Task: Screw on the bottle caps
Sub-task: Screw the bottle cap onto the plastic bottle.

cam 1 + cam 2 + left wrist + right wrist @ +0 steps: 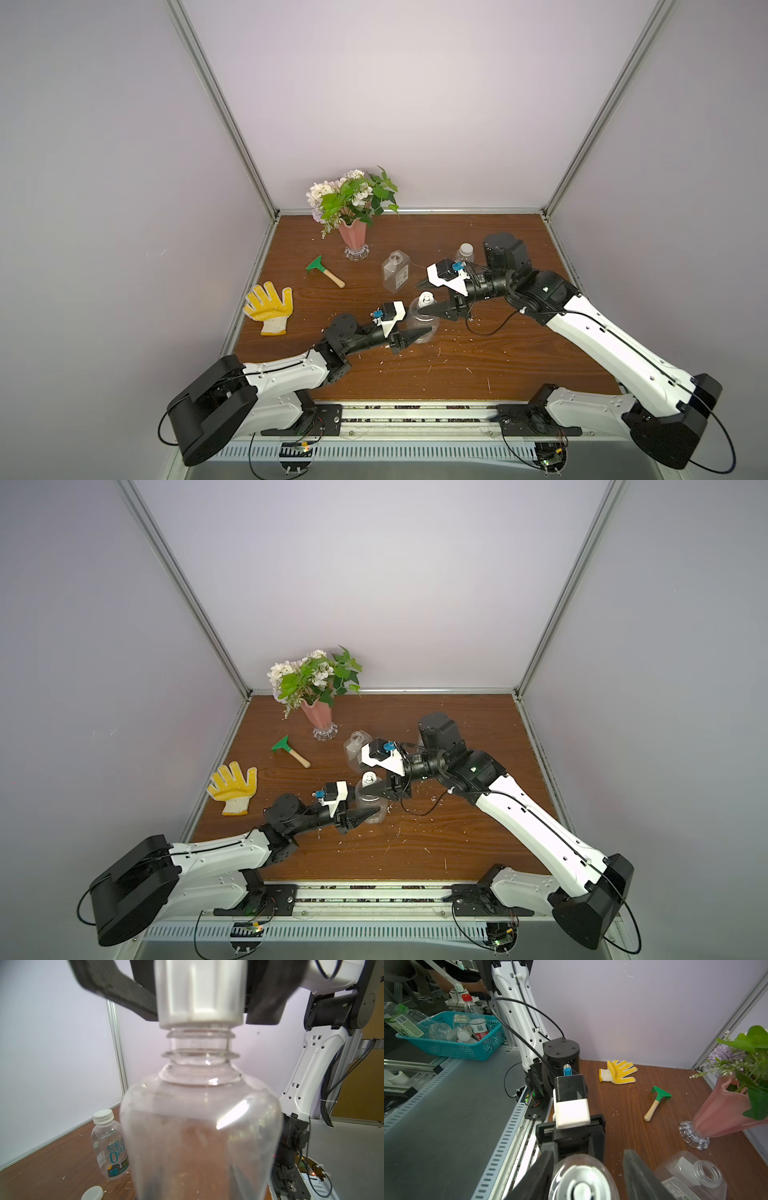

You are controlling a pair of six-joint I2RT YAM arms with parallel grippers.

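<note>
Pale lilac walls [415, 104] are closing round the brown wooden table [519, 374] on three sides. Silver posts [224, 108] are rising from its far corners, a grey slotted strip [415, 451] is running along its near edge, and soft even light is falling over it.

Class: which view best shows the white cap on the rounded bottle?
Left wrist: the white cap is large, side-on, above the rounded bottle's bare threads. Both top views show it tiny; right wrist, blurred from above.
</note>
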